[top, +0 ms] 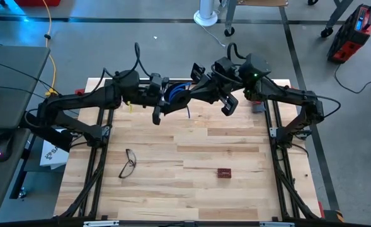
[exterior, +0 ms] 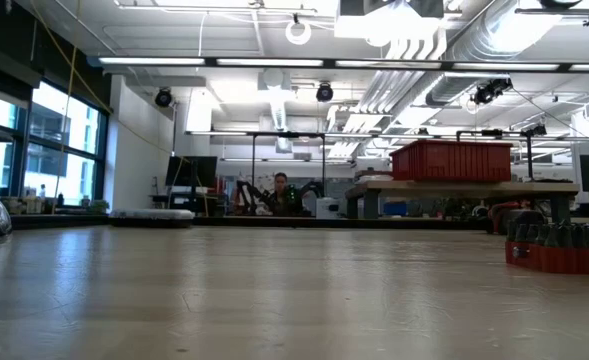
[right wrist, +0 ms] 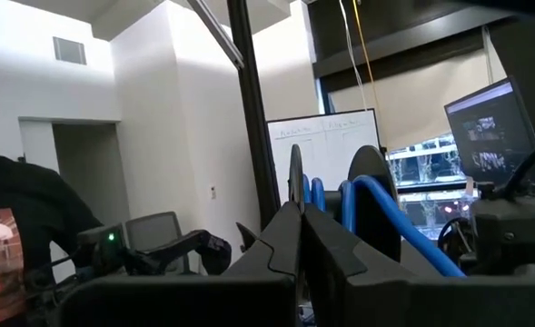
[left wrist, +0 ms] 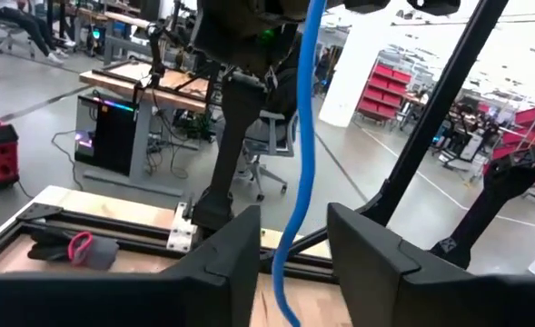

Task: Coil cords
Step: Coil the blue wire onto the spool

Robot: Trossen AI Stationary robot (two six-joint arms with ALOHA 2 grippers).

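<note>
From above: both arms meeting high over the far middle of the table (top: 191,148), left gripper (top: 162,101) and right gripper (top: 194,79) close together with the blue cord (top: 177,90) bunched in loops between them, off the wood, a thin dark tail hanging down just below. Eyeglasses (top: 128,162) lying near the left front of the table, a small dark red block (top: 223,172) right of centre, both well apart from the grippers. At table height: bare wood running back into a large workshop, a red ridged block (exterior: 560,250) at the right edge, a glassy rounded shape at the far left edge, neither gripper visible. From the left wrist: left jaws standing apart, a single blue strand (left wrist: 304,154) dropping between the two dark fingers (left wrist: 226,263), not pinched at that spot; the other arm rising dark beyond. From the right wrist: right jaws pressed together at the tips, blue loops of cord (right wrist: 376,213) draped just behind and beside them; cannot tell whether any strand is caught in the tips. A person in a dark printed shirt (right wrist: 17,245) at one side of that view.
</note>
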